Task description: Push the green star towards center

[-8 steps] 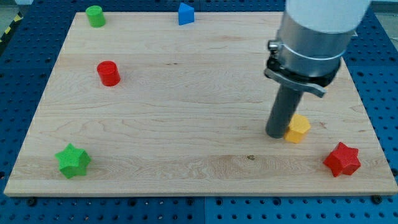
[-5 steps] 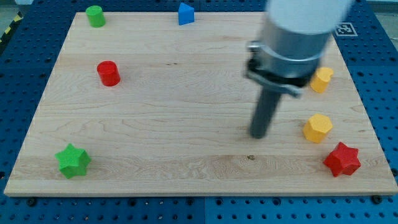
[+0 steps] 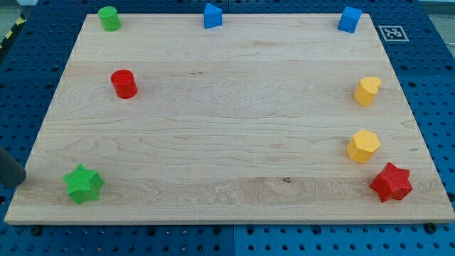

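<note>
The green star (image 3: pixel 83 183) lies near the bottom left corner of the wooden board (image 3: pixel 213 128). Only a dark bit of my rod shows at the view's left edge; its tip (image 3: pixel 17 182) sits just off the board's left rim, to the left of the green star and a little apart from it. The arm's body is out of view.
A green cylinder (image 3: pixel 109 18) is at the top left and a red cylinder (image 3: pixel 124 83) below it. A blue block (image 3: pixel 212 15) and a blue cube (image 3: pixel 349 19) sit along the top. A yellow heart (image 3: pixel 367 90), yellow hexagon (image 3: pixel 363 146) and red star (image 3: pixel 391 182) line the right side.
My rod has swept from beside the yellow hexagon at the right across the board to the left edge, beside the green star. The yellow hexagon shifted slightly right early on.
</note>
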`<move>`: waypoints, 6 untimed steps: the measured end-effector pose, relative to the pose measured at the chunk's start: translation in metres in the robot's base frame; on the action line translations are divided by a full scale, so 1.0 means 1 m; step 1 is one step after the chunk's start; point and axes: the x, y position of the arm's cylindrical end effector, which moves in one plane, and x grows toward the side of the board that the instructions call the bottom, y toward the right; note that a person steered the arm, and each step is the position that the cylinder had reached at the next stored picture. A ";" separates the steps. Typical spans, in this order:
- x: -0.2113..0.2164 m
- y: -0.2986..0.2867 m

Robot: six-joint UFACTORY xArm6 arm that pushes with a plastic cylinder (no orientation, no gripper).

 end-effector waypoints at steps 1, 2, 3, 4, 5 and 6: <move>0.005 0.022; 0.010 0.071; 0.015 0.119; 0.008 0.150; -0.003 0.176; -0.017 0.200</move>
